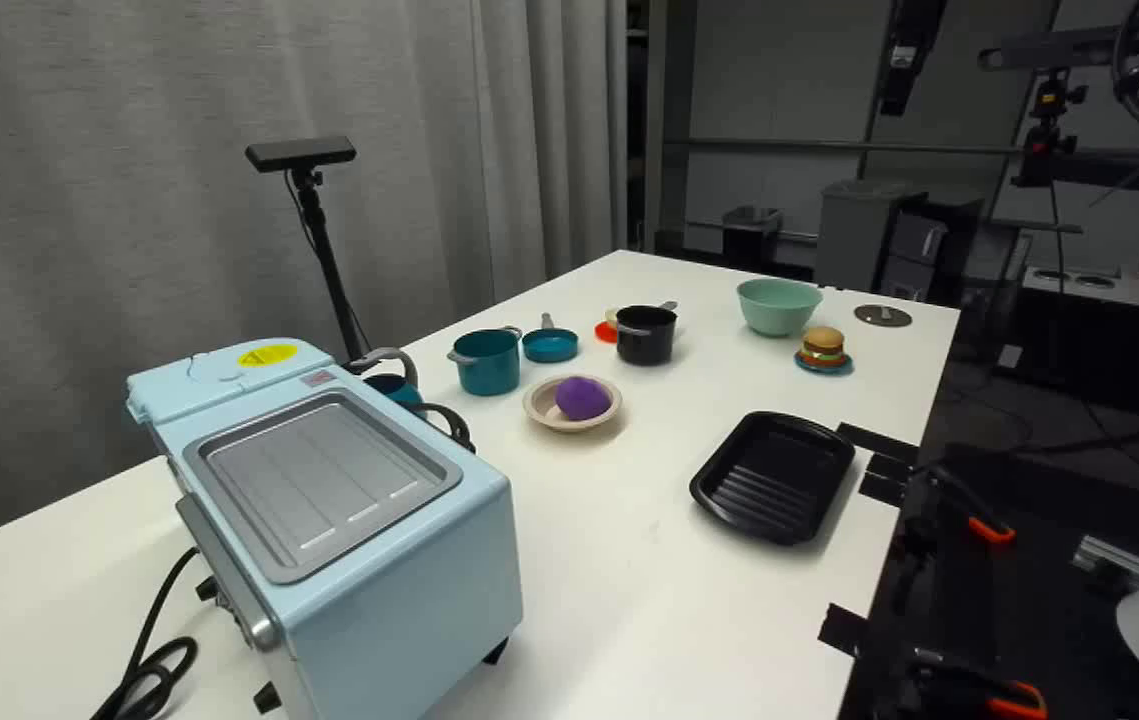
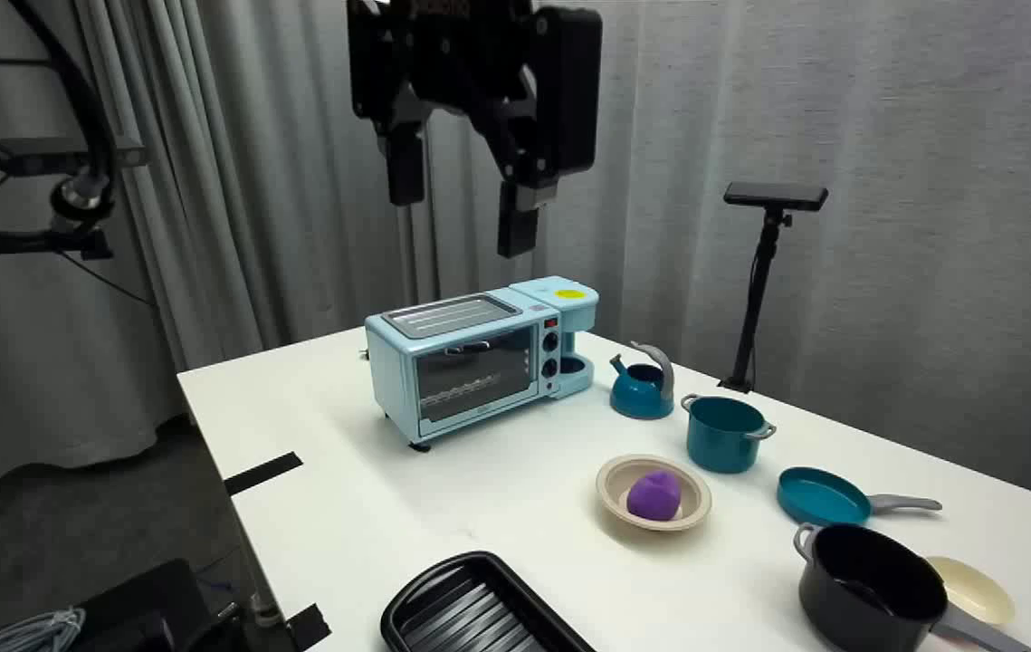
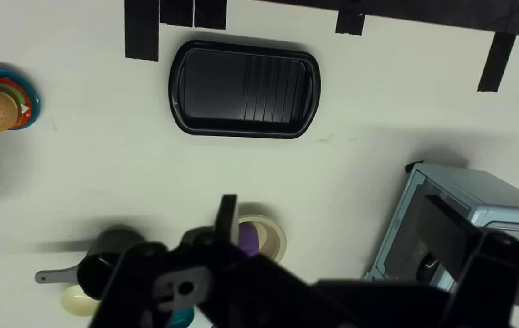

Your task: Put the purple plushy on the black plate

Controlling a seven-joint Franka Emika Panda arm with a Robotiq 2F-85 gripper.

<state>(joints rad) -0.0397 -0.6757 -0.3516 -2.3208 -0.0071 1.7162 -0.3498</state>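
Note:
The purple plushy (image 1: 582, 398) is a small rounded lump lying in a pale round bowl (image 1: 541, 414) on the white table. It also shows in an exterior view (image 2: 654, 496) and, partly hidden behind a finger, in the wrist view (image 3: 248, 239). The black plate (image 1: 775, 478) lies near the table edge, bare, with a ribbed inside. It shows whole in the wrist view (image 3: 244, 89) and is cut off by the frame bottom in an exterior view (image 2: 479, 616). My gripper (image 2: 461, 222) is open and empty, high above the table. In the wrist view its fingers (image 3: 332, 198) are wide apart.
A light-blue toaster oven (image 2: 479, 362) stands beside the bowl. A kettle (image 2: 642, 391), teal pot (image 2: 725, 435), teal pan (image 2: 823, 496) and black pot (image 2: 873, 589) line the far side. A green bowl (image 1: 778, 306) and toy burger (image 1: 823, 347) stand at the far end.

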